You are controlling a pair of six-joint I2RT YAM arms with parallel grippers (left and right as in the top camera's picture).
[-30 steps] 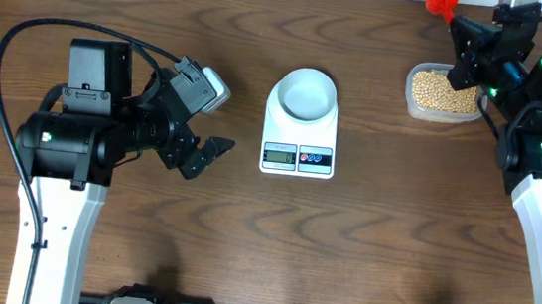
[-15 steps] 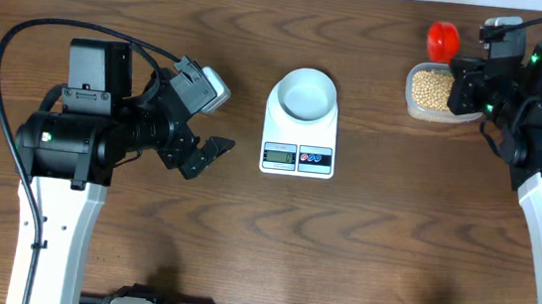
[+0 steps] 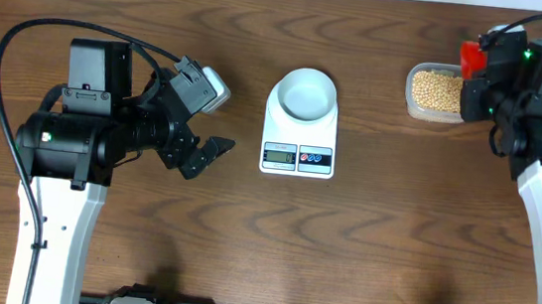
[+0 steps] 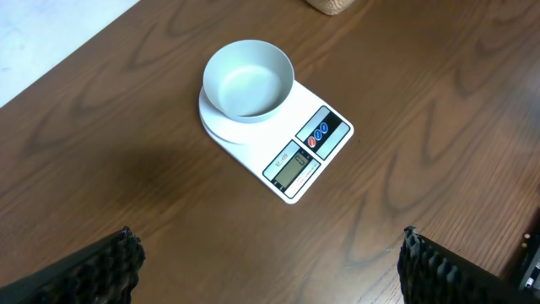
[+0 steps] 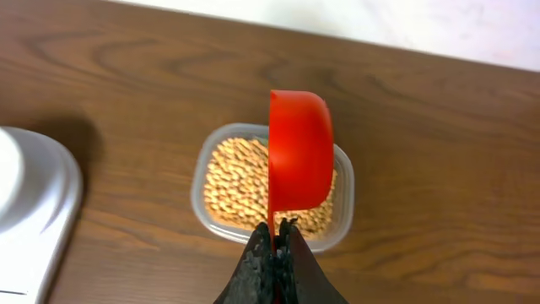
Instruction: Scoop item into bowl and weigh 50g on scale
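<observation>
The pale bowl (image 3: 304, 93) (image 4: 249, 78) stands on the white scale (image 3: 297, 158) (image 4: 308, 152) at mid-table and looks empty. Tan beans (image 3: 437, 88) (image 5: 232, 181) fill a clear tub (image 3: 411, 106) (image 5: 197, 203) at the back right. My right gripper (image 5: 277, 230) is shut on the handle of a red scoop (image 3: 472, 59) (image 5: 299, 152). The scoop hangs on edge above the tub's right side. My left gripper (image 3: 216, 117) (image 4: 268, 236) stands wide open to the left of the scale, with nothing between its fingers.
The right arm (image 3: 539, 108) stands over the table's back right corner, beside the tub. The left arm (image 3: 83, 134) and its cable take up the left side. A pale wall runs along the table's far edge (image 5: 380, 25).
My right arm has brought the red scoop from the table's far edge toward the front and right, to the tub's right side. The left arm has not moved.
</observation>
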